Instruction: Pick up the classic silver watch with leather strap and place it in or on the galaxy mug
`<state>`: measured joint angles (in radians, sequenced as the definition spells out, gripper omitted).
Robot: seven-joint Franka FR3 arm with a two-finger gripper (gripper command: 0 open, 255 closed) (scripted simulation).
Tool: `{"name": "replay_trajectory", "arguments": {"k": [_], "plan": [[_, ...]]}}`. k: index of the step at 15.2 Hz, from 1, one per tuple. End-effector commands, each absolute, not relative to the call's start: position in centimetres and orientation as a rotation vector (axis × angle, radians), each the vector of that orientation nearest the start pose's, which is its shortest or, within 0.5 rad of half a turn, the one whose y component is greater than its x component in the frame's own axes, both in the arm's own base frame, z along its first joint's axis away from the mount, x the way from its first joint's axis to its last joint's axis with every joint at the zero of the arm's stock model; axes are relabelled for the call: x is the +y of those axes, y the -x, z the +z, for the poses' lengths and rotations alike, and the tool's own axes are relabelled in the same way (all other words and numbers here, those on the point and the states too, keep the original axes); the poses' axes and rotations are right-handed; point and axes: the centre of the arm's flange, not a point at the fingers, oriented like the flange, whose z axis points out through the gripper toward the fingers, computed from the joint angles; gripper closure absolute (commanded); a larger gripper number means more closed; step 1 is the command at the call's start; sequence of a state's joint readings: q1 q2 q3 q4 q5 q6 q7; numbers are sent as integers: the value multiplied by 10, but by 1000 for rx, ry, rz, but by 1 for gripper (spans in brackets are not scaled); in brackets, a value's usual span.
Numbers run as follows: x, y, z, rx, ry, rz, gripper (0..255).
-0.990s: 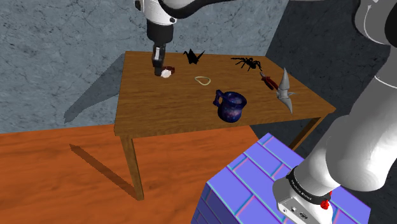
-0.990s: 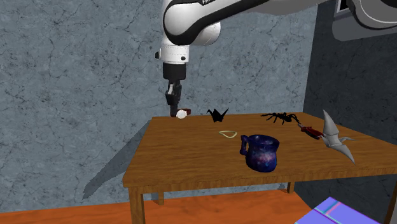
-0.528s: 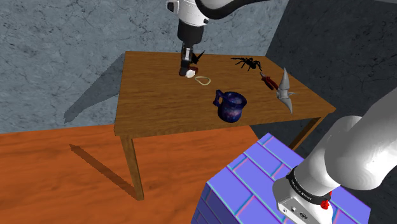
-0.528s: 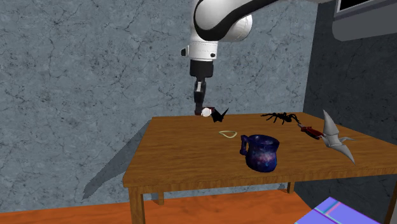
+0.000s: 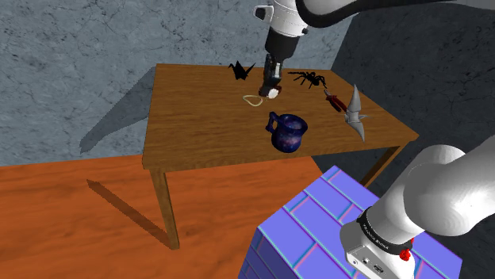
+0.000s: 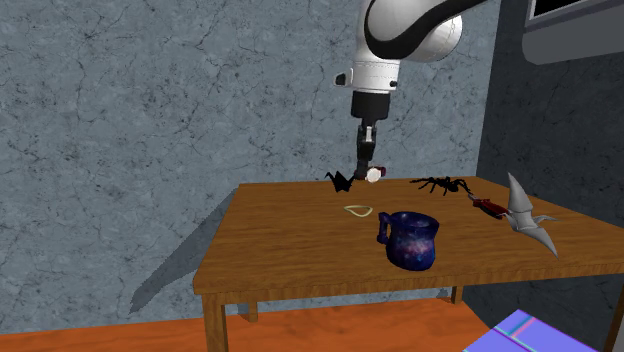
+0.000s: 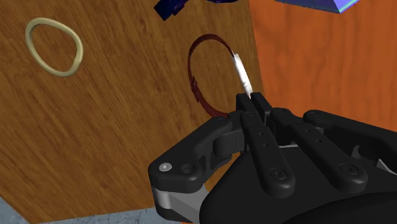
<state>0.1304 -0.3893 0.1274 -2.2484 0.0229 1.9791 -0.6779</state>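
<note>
My black gripper (image 5: 272,82) is shut on the watch (image 5: 274,92), a white-faced watch with a dark red strap, and holds it in the air above the back of the wooden table (image 5: 198,135). In the second exterior view the gripper (image 6: 366,166) hangs with the watch (image 6: 374,175) above and behind the mug. In the wrist view the fingertips (image 7: 250,100) clasp the watch's silver case, and the strap (image 7: 197,76) loops out beyond them. The dark blue galaxy mug (image 5: 287,131) (image 6: 410,239) stands upright nearer the table's front, its handle toward the shoulder view's left.
A pale ring (image 5: 252,99) (image 7: 56,46) lies on the table beside the gripper. A black paper crane (image 5: 241,70), a black spider (image 5: 308,78), a small red item (image 5: 335,99) and a grey paper crane (image 5: 355,113) sit along the back and right. The purple stand (image 5: 333,230) is at lower right.
The gripper has carried the watch from the table's back left corner, past the black crane, toward the shoulder view's right, and now holds it near the spider and ring.
</note>
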Motion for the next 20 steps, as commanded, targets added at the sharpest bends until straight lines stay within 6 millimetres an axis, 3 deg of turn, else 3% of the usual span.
{"name": "replay_trajectory", "arguments": {"k": [1, 5, 20], "plan": [[98, -418, 530, -1418, 2855, -174, 255], [56, -389, 533, -1418, 2855, -174, 255], [56, -389, 454, -1418, 2855, -174, 255]]}}
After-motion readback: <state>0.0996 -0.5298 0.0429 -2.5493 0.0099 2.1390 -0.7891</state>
